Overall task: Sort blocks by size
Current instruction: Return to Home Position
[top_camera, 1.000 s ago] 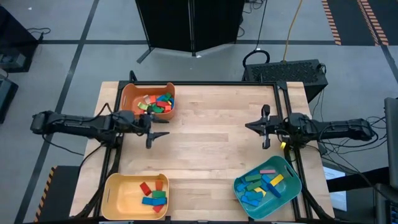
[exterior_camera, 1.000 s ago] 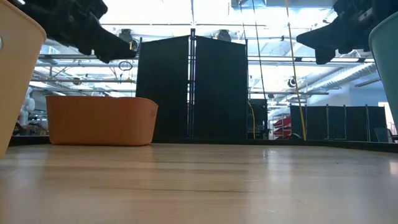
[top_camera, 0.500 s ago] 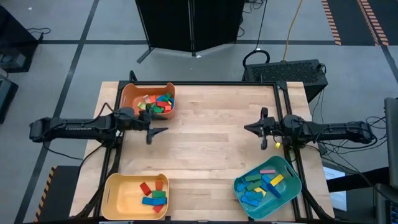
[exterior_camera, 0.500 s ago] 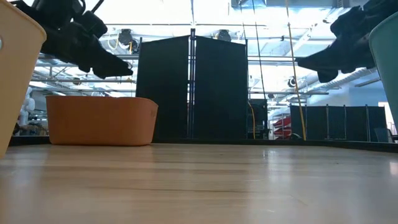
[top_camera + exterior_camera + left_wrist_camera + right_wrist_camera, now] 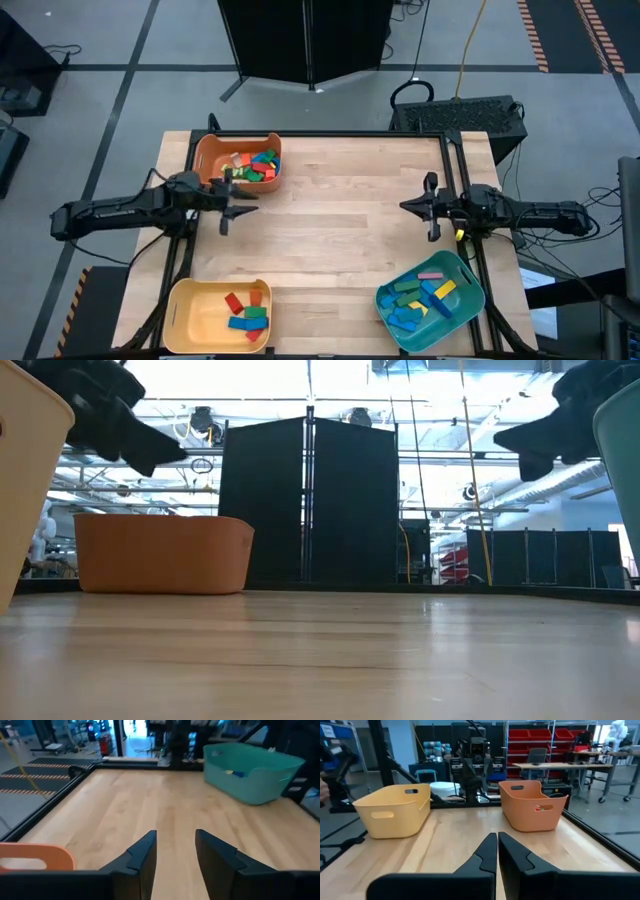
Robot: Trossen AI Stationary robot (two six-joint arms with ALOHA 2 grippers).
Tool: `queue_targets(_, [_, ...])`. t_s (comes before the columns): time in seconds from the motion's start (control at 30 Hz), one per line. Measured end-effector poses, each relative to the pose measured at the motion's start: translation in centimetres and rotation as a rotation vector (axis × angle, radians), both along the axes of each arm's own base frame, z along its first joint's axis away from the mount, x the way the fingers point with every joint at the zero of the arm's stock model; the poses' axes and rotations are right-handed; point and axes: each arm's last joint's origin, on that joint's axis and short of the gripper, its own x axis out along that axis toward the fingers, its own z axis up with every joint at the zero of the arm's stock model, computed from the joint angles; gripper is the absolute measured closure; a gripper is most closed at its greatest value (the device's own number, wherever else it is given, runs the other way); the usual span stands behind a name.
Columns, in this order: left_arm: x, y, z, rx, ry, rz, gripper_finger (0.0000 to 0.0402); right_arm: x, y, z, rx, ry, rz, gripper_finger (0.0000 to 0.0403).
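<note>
Three bins hold every block in sight: the blocks lie heaped in the orange bin at the far left, the yellow bin at the near left and the teal bin at the near right, with none loose on the worktop. The left claw, spread apart and empty, hangs just near of the orange bin. The right claw, closed together on nothing, hangs just far of the teal bin, pointing inward. With nothing left to fetch, pulling back likely needs only clearance from those two bins. A black panel stands beyond the far edge.
</note>
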Motion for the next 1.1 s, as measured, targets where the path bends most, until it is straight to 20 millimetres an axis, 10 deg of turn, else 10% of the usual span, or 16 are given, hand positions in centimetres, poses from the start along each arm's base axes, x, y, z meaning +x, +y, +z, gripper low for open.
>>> queue_targets(0.57, [-3.2, -1.1, 1.6, 0.026, -0.205, -0.106, 0.0329, -1.5, 0.1, -0.4, 0.009, 0.004, 0.009, 0.0403])
queue_targets(1.1, [-3.1, -1.2, -2.5, -0.040, -0.226, -0.141, 0.0346, -0.7, 0.2, -2.4, 0.014, -0.027, 0.020, 0.0403])
